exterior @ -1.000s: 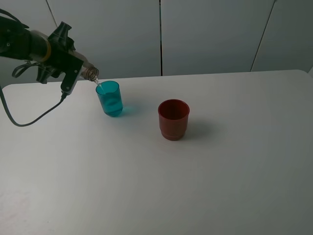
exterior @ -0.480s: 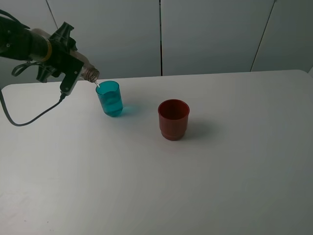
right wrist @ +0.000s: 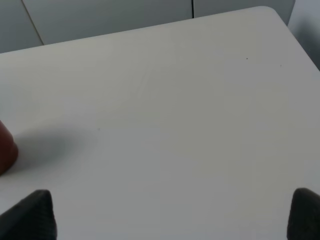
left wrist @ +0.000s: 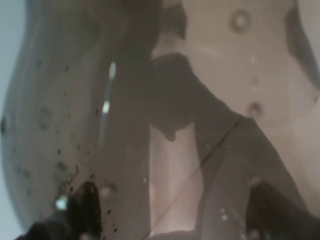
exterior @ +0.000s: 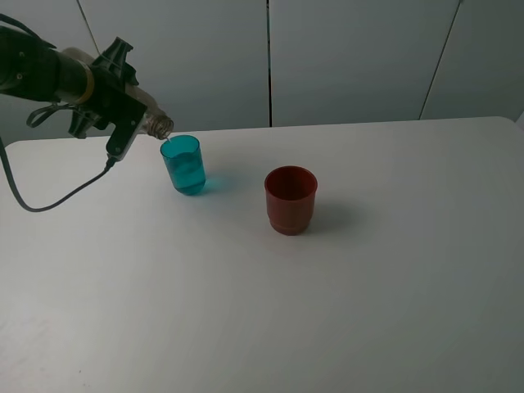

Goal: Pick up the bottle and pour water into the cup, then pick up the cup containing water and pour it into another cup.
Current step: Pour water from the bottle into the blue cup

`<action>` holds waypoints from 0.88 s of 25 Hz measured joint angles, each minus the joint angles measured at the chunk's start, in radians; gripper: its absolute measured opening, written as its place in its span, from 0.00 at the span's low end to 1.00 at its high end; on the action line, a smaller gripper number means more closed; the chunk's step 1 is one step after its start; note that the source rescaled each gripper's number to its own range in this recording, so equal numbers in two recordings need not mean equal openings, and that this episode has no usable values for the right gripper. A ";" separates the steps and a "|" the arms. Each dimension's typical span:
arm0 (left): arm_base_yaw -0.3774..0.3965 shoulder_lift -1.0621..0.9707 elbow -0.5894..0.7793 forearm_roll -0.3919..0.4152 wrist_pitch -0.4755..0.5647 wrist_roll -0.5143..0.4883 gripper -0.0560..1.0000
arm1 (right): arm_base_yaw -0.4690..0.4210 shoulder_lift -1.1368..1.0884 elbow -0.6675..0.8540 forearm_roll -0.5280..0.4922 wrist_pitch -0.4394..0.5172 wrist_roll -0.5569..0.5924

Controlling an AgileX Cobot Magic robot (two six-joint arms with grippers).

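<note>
The left tool is gripping the bottle, jaws closed on its body. The bottle's smoky wall is filling the left wrist view. The bottle is lying tilted, its mouth down and just above the rim of the teal cup on the arm's side. A thin thread of water seems to be running into the cup, which is looking partly filled, so I judge the first pour to be under way or nearing its end. The teal cup is standing upright on the desk. The red cup is standing upright, apart from it and showing no water. The right tool is hanging wide and empty over bare desk. Parking the bottle, lifting the teal cup and emptying it into the red cup are all waiting.
</note>
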 joint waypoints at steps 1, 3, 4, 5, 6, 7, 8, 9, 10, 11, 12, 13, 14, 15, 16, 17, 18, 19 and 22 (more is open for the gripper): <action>0.000 0.000 0.000 0.000 -0.001 0.012 0.05 | 0.000 0.000 0.000 0.000 0.000 0.000; -0.002 0.000 0.000 0.000 -0.001 0.033 0.05 | 0.000 0.000 0.000 0.000 0.000 0.000; -0.002 0.000 0.000 0.000 -0.001 0.047 0.05 | 0.000 0.000 0.000 0.000 0.000 0.000; -0.002 0.000 0.000 0.000 -0.001 0.056 0.05 | 0.000 0.000 0.000 0.000 0.000 0.000; -0.002 0.000 0.000 0.000 -0.001 0.063 0.05 | 0.000 0.000 0.000 0.000 0.000 0.000; -0.002 0.000 0.000 0.000 -0.001 0.065 0.05 | 0.000 0.000 0.000 0.000 0.000 0.000; -0.002 0.000 0.000 0.000 -0.001 0.074 0.05 | 0.000 0.000 0.000 0.000 0.000 0.000; -0.002 0.000 0.000 0.000 -0.001 0.081 0.05 | 0.000 0.000 0.000 0.000 0.000 0.000; -0.002 0.000 0.000 0.000 -0.001 0.087 0.05 | 0.000 0.000 0.000 0.000 0.000 0.000; -0.002 0.000 0.000 0.000 -0.001 0.089 0.05 | 0.000 0.000 0.000 0.000 0.000 0.000; -0.002 0.000 0.000 0.000 -0.001 0.091 0.05 | 0.000 0.000 0.000 0.000 0.000 0.000; -0.002 0.000 0.000 0.000 -0.001 0.093 0.05 | 0.000 0.000 0.000 0.000 0.000 0.000; -0.002 0.000 0.000 0.000 -0.001 0.093 0.05 | 0.000 0.000 0.000 0.000 0.000 0.000; -0.004 0.000 0.000 0.000 -0.001 0.093 0.05 | 0.000 0.000 0.000 0.000 0.000 0.000; -0.004 0.000 0.000 0.000 -0.001 0.093 0.05 | 0.000 0.000 0.000 0.000 0.000 0.000; -0.004 0.000 0.000 0.000 -0.001 0.093 0.05 | 0.000 0.000 0.000 0.000 0.000 0.000; -0.004 0.000 -0.004 0.000 -0.001 0.093 0.05 | 0.000 0.000 0.000 0.000 0.000 0.000; -0.004 0.000 -0.009 0.000 -0.001 0.093 0.05 | 0.000 0.000 0.000 0.000 0.000 0.000; -0.004 -0.003 -0.009 0.000 -0.004 0.087 0.05 | 0.000 0.000 0.000 0.000 0.000 0.000</action>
